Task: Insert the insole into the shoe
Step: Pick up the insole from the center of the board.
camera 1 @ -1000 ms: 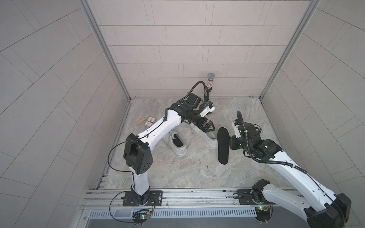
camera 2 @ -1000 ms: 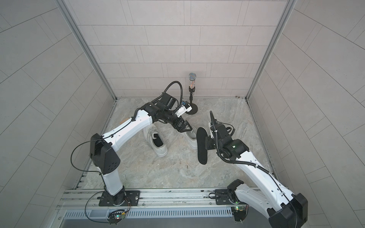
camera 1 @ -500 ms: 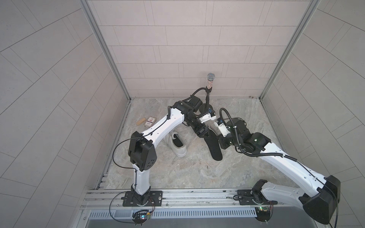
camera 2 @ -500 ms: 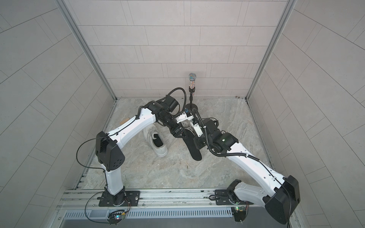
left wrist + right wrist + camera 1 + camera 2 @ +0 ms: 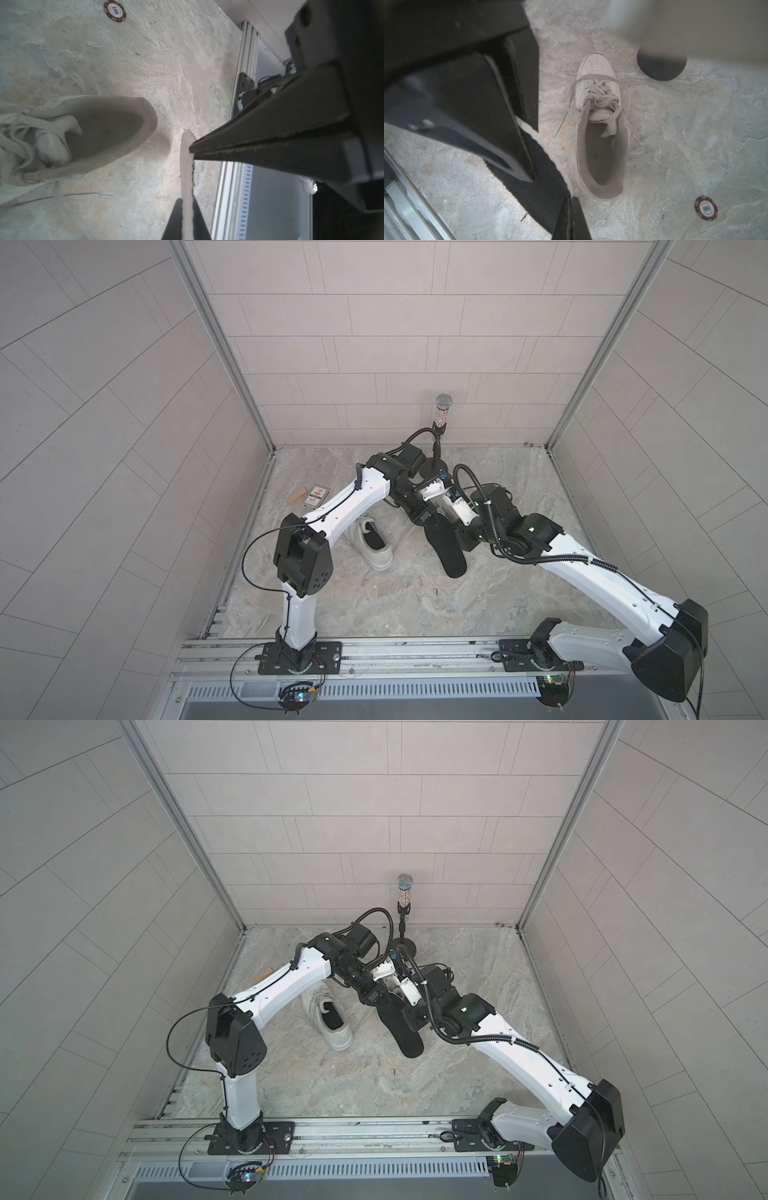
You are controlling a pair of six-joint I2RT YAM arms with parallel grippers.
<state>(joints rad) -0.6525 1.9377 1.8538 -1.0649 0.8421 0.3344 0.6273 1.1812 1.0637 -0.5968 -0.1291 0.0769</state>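
The surface (image 5: 415, 605) is a pale slab with a stone pattern. Tiled walls close it on the left, at the back and on the right, and a metal rail (image 5: 395, 655) along the front carries both arm bases. Near the left wall lies a small wooden block (image 5: 296, 495), with a card box (image 5: 316, 495) just beside it. Further right a white sneaker (image 5: 374, 545) with a dark inside lies alone.

Then comes the left claw (image 5: 186, 202), closed flat on one end of the insole (image 5: 446, 547), which is black on top and pale foam below. The right claw (image 5: 571, 209) is also closed and pinches the long edge of the same insole.

The insole hangs tilted, outside the shoe (image 5: 601, 135), and I cannot tell if its low end touches the surface. The shoe lies just beside it with the opening up and a grey inside. Both arms cover this shoe in both top views. Its tongue and loose laces droop into the front of the opening. A microphone stand (image 5: 441, 414) rises just beyond the toe. A poker chip (image 5: 706, 208) lies near the heel.
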